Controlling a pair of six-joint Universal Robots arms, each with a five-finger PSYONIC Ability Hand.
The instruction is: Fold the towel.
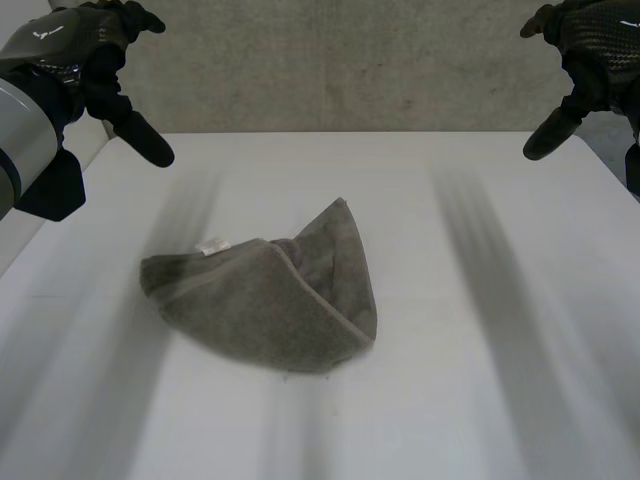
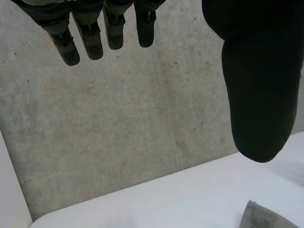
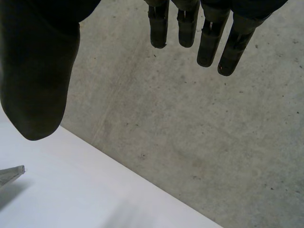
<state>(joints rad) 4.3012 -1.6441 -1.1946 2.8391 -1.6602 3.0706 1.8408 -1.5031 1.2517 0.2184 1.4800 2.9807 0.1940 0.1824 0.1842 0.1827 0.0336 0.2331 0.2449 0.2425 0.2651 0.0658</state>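
Observation:
A grey-green towel point(image 1: 275, 295) lies crumpled and partly folded over itself in the middle of the white table point(image 1: 480, 400), with a small white label on its left part. One tip of the towel point(image 2: 266, 218) shows beyond my left thumb, the same tip of the towel point(image 3: 10, 175) beyond my right thumb. My left hand point(image 1: 95, 55) hangs high over the table's back left corner, open and empty. My right hand point(image 1: 585, 50) hangs high over the back right corner, also open and empty. Both are well apart from the towel.
A grey concrete wall point(image 1: 340, 70) stands behind the table's far edge. The table's left edge point(image 1: 40, 240) runs close under my left arm, and its right edge point(image 1: 620, 185) lies beneath my right hand.

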